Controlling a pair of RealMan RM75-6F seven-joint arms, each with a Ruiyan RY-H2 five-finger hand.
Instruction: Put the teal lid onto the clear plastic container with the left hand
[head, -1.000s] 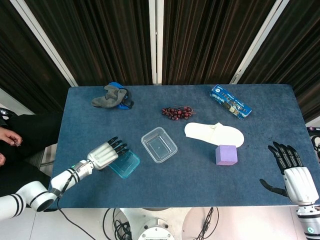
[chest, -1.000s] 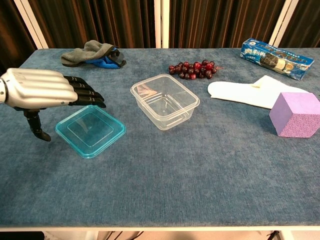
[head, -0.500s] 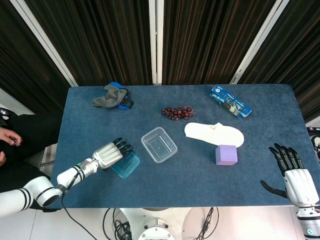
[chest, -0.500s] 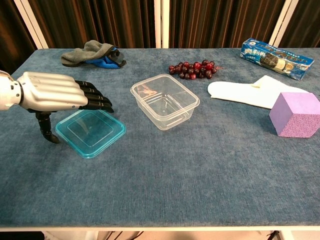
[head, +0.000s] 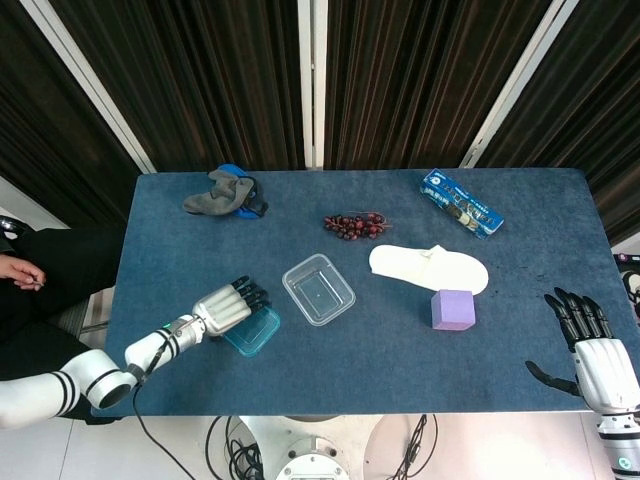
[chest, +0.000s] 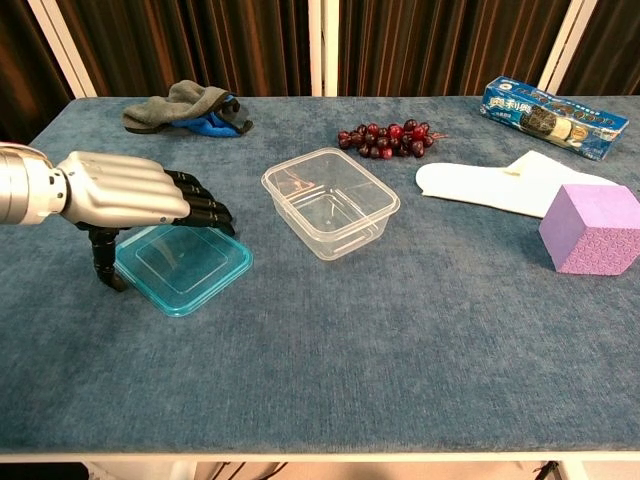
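The teal lid (chest: 185, 268) (head: 252, 332) lies flat on the blue table, left of the clear plastic container (chest: 329, 201) (head: 318, 289), which stands open and empty. My left hand (chest: 128, 196) (head: 225, 307) hovers over the lid's back left edge, fingers stretched out flat above it and the thumb pointing down beside the lid's left rim. It holds nothing. My right hand (head: 594, 350) hovers over the table's right front corner, fingers spread and empty.
A purple cube (chest: 592, 227), a white slipper (chest: 489, 185), a bunch of grapes (chest: 385, 137) and a blue cookie pack (chest: 545, 116) lie to the right and behind. A grey and blue cloth (chest: 183, 107) sits at the back left.
My left hand has moved right and lower, so its fingers now reach over the lid's back part. The lid and container have not moved.
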